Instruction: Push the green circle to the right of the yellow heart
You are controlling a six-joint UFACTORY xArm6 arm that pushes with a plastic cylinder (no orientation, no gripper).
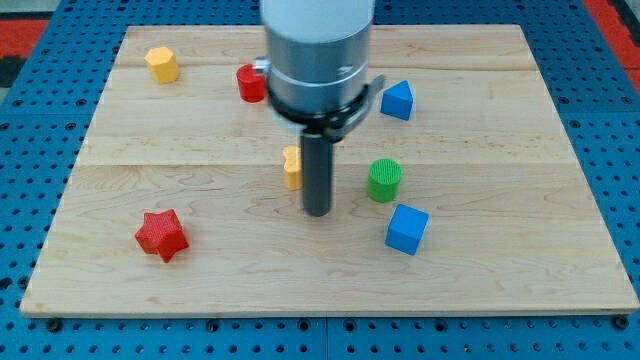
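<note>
Rod: straight dark rod hanging from my grey cylindrical arm body, which covers the upper middle of the view.
Tip: my tip [317, 212] rests on the light wooden board [500, 120], just right of the yellow heart and left of the green circle.
Grip state: I carry no gripper, only the rod, so nothing is clasped or released; my tip touches neither block that I can tell.
Green circle: ribbed green round plastic block [384, 180], standing upright right of centre, apart from my tip with bare wood between us.
Yellow heart: yellow plastic block [292, 167], its right side hidden behind my rod, so its heart shape is hard to confirm.
Blue cube: blue plastic cube [407, 229], just below and slightly right of the green circle, not touching it.
Blue wedge: blue angular block [397, 100], toward the view's top right of my arm.
Red star: red star-shaped block [162, 235], at the view's lower left.
Red block: red block [250, 83], partly hidden behind my arm body, shape unclear.
Yellow hexagon: yellow hexagonal block [161, 64], at the view's top left.
Surround: blue pegboard [30, 120] around the board.
</note>
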